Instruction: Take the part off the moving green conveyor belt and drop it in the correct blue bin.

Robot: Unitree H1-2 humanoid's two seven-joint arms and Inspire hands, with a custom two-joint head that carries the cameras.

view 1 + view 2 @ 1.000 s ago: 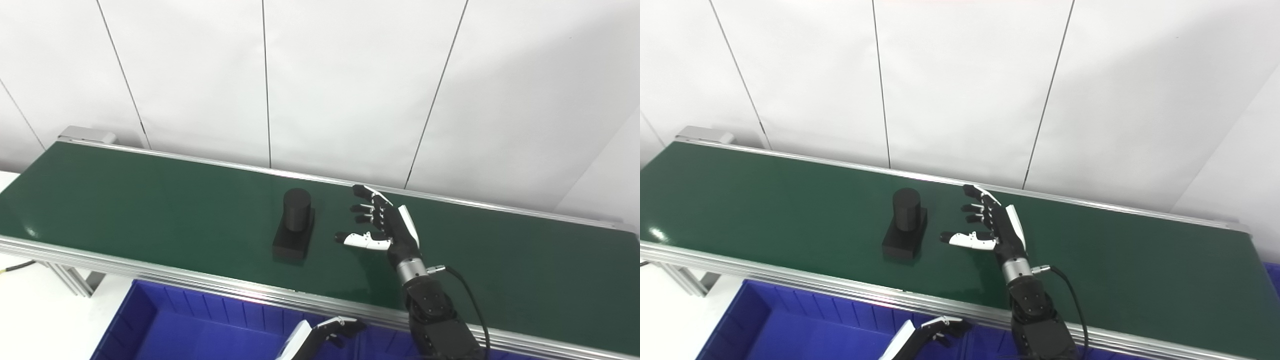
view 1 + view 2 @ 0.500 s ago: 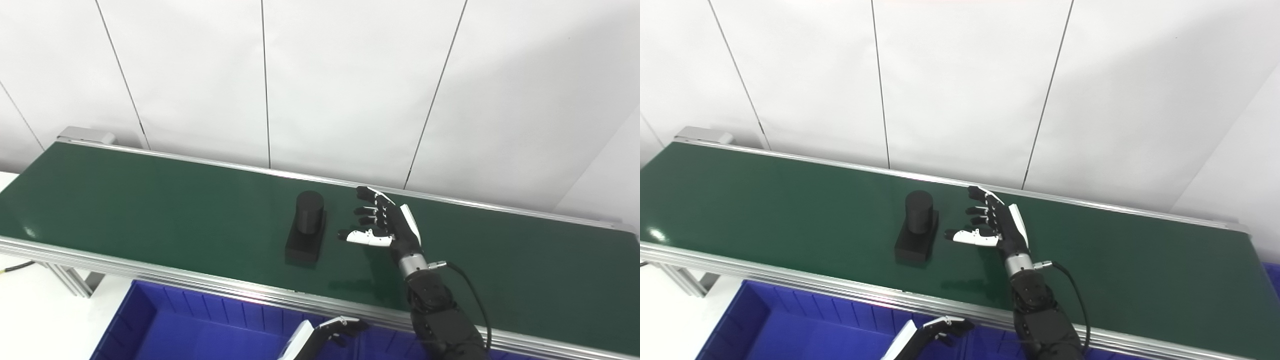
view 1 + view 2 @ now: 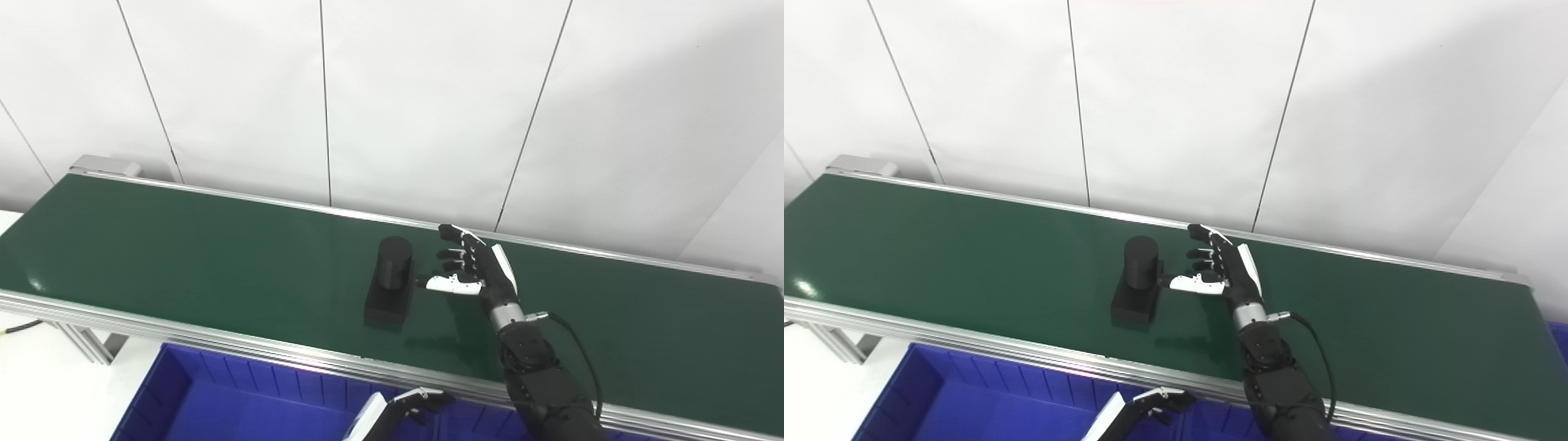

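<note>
The part (image 3: 389,285) is black: an upright cylinder on a rectangular block. It stands on the green conveyor belt (image 3: 184,257) near the middle. My right hand (image 3: 474,270) is open just to the right of it, fingers spread toward the part, thumb tip almost at the block. It holds nothing. My left hand (image 3: 401,409) is low at the bottom edge over the blue bin (image 3: 245,404), fingers curled; only part of it shows.
The belt runs left to right between aluminium rails (image 3: 245,349). A white panelled wall (image 3: 392,92) stands behind it. The blue bin has a divider wall (image 3: 1185,422) near my left hand. A black cable (image 3: 576,355) loops from my right wrist.
The part has travelled to the right along the belt. My right hand has moved a little forward, and the gap between thumb and part has nearly closed. The left hand stays put.
</note>
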